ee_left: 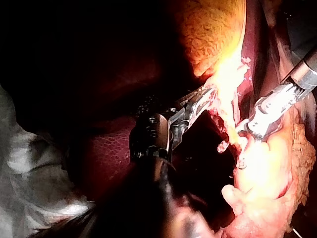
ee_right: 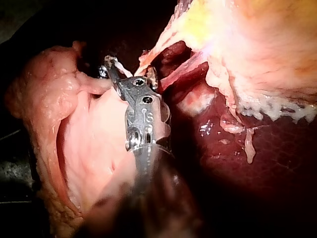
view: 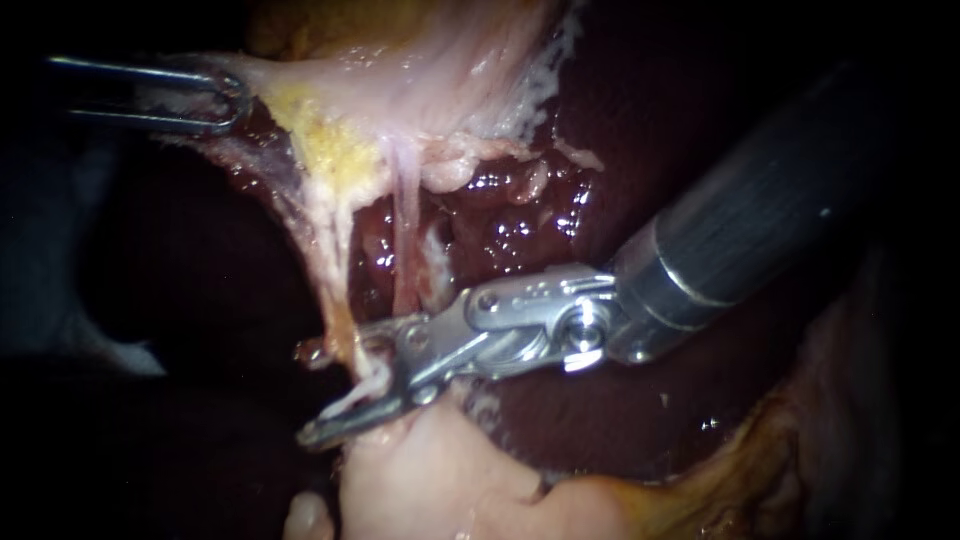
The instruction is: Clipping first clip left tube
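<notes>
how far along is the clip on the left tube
Done: the left instrument holds the gallbladder taut. In hand: the open jaws of the right instrument straddle the left tube low down. Left: closing them; no clip shows on the tube yet.

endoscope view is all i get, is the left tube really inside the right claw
Observer: Yes. In the right wrist view the left tube comes down between the tips of the right claw, which stands open around it.
Operator: and the pink tube next to it
Observer: The pink tube lies outside. It runs up to the claw's side, not between the tips.
Operator: left claw got a proper hold
Observer: It looks so. In the left wrist view the left claw is shut on the tissue, one half on each side of it.
</notes>
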{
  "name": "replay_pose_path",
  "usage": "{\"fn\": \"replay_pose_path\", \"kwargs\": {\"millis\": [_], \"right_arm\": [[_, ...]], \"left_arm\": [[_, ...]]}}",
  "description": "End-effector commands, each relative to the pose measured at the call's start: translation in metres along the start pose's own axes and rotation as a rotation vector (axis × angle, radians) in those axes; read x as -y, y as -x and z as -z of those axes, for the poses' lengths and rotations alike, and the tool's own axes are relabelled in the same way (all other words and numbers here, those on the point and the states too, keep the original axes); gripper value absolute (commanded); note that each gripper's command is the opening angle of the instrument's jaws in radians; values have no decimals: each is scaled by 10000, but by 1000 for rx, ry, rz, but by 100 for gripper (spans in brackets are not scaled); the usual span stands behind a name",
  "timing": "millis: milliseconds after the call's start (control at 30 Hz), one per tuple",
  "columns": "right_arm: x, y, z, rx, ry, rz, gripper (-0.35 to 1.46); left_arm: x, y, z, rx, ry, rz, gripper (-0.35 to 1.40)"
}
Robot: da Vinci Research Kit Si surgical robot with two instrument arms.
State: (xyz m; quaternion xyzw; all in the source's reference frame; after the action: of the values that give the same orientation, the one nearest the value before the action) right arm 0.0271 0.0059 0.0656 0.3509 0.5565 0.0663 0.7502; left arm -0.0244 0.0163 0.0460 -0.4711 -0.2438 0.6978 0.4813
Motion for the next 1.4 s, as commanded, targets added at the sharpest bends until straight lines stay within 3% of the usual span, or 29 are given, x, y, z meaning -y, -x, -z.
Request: {"fn": "replay_pose_path", "kwargs": {"millis": [33, 167, 433, 600, 900, 1300, 1400], "right_arm": [[1, -1, -1, 3, -2, -11, 46], [8, -4, -6, 3, -6, -45, 45], [38, -17, -22, 8, -32, -72, 44], [47, -23, -31, 10, -42, -75, 42], [44, -30, -26, 5, -32, -97, 28], [44, -30, -20, 1, -32, -163, -35], [43, -28, -17, 21, -27, -199, -35]], "left_arm": [[0, 0, 0, 0, 0, 0, -35], [0, 0, 0, 0, 0, 0, -35], [0, 0, 0, 0, 0, 0, -35], [0, 0, 1, 0, 0, 0, -35], [0, 0, 1, 1, 1, 0, -35], [0, 0, 1, 1, 1, 0, -35], [0, 0, 1, 1, 1, 0, -35]]}}
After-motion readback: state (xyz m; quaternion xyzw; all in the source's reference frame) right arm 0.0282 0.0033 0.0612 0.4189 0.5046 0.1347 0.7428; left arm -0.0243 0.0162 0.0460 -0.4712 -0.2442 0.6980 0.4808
